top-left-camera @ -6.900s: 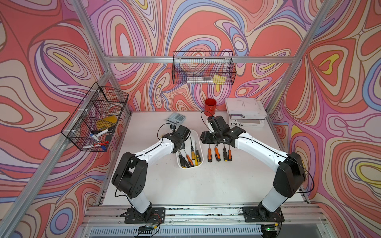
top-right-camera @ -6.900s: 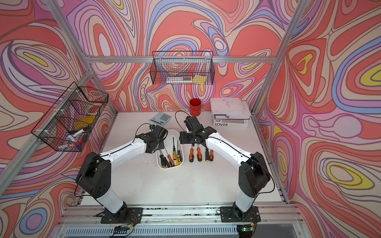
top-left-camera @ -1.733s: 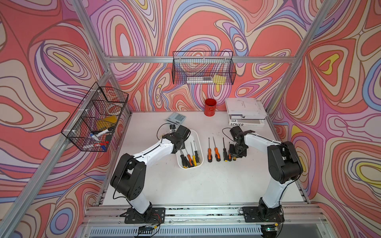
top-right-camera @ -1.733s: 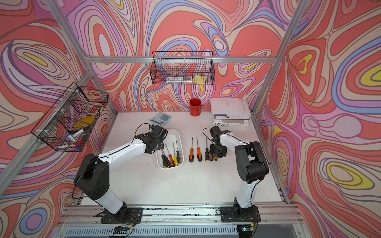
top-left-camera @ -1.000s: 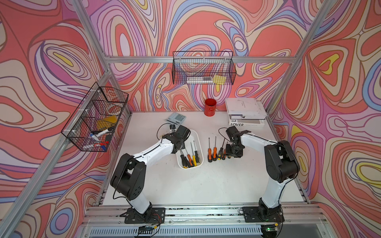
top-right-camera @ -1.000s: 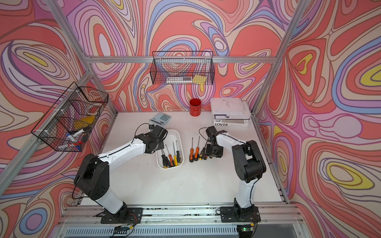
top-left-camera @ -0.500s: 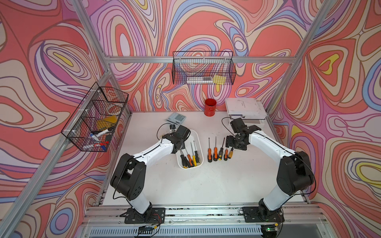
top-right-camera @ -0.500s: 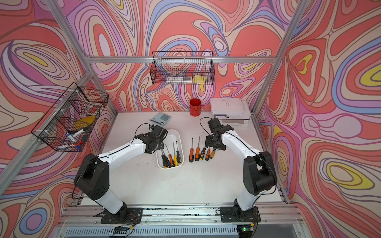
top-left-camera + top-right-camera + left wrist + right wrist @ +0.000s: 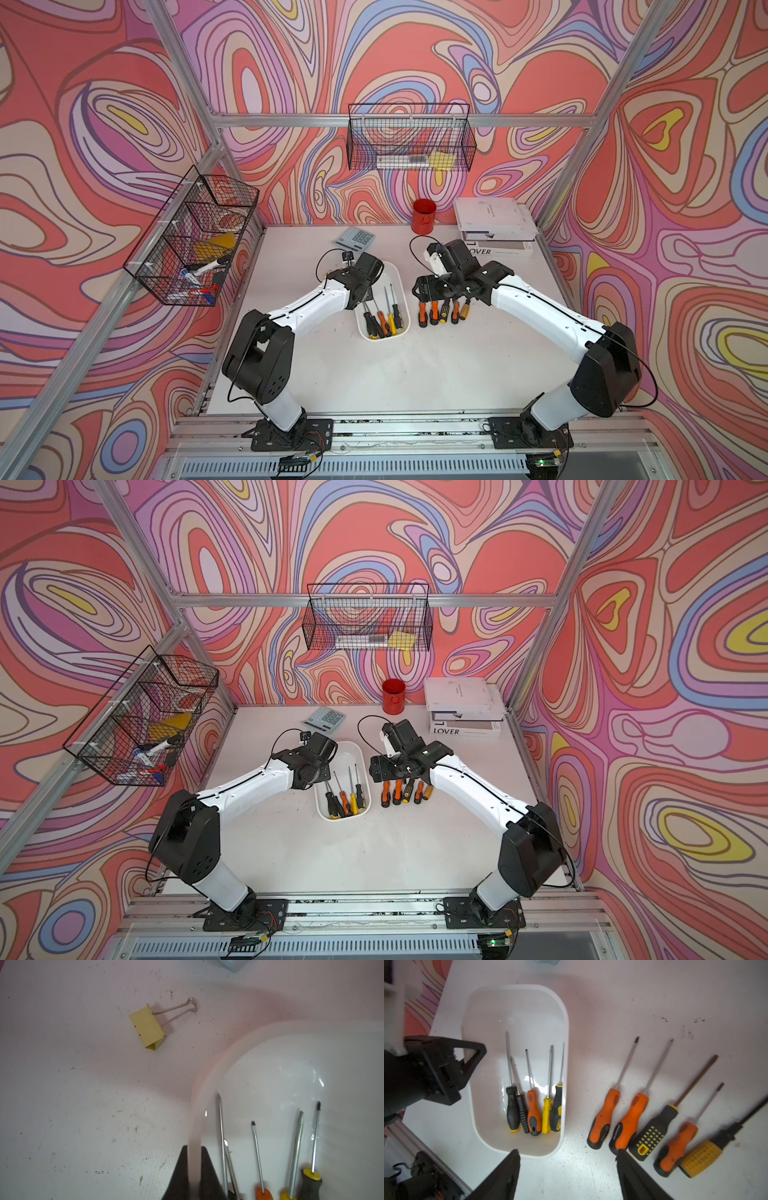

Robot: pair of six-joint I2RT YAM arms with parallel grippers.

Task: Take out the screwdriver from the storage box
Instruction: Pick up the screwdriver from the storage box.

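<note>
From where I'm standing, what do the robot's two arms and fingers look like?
The left arm and right arm both have white tube links joined by chunky black joints, with thin black cables looping at the wrists. The fingers are black, flat and tapered.

Both top views are bright and evenly lit. My arms throw only pale, soft-edged shadows straight down on the white table [image 9: 415,374] [image 9: 374,854], so the light falls from above. The wide lens bows the metal posts [image 9: 183,83] near the picture edges.

In the left wrist view the storage box [image 9: 194,1109] rim lies too close to the lens and smears into a pinkish blur. The binder clip [image 9: 148,1027] is sharp, with a faint shadow. Small white glints sit on the box's glossy floor.

The right wrist view shows glare there too. The fingertips [image 9: 506,1176] of my right gripper [image 9: 568,1152] are dark and soft, and the yellow-handled screwdriver [image 9: 700,1157] at the edge looks smeared.
</note>
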